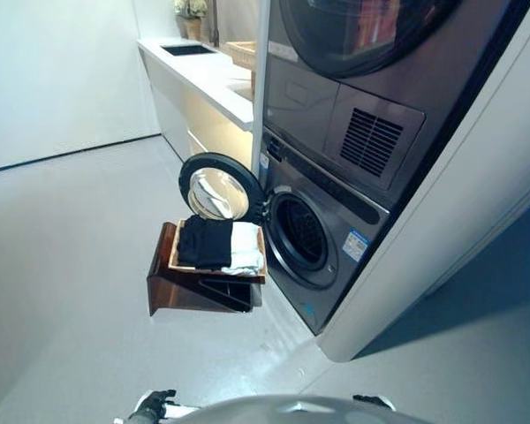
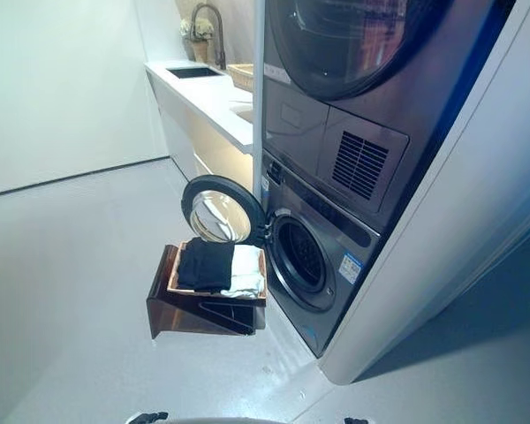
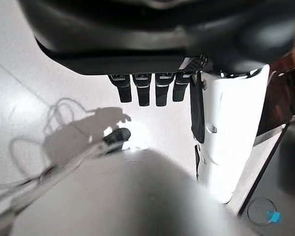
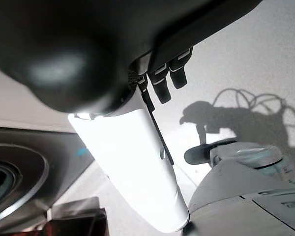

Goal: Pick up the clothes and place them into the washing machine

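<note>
Centrally, just below the middle of both eye views, the clothes lie folded in a shallow wooden tray (image 1: 261, 256) on a dark brown stand (image 1: 163, 287): a black garment (image 1: 205, 242) on the tray's left part and a white garment (image 1: 246, 247) touching it on the right. Each fold's long axis runs from the near rim up the frame toward the washing machine's round door (image 1: 214, 187), which is swung open just above the tray. The machine's drum opening (image 1: 300, 235) sits right of the tray, under a second stacked machine (image 1: 353, 88), and a white surface (image 2: 212, 93) with a sink runs to the upper left. The wrist views show the hands best: the left hand (image 3: 147, 91) hangs over the floor with fingers relaxed and empty, the right hand (image 4: 164, 78) likewise loose and holding nothing, with the drum rim at its view's lower left.
</note>
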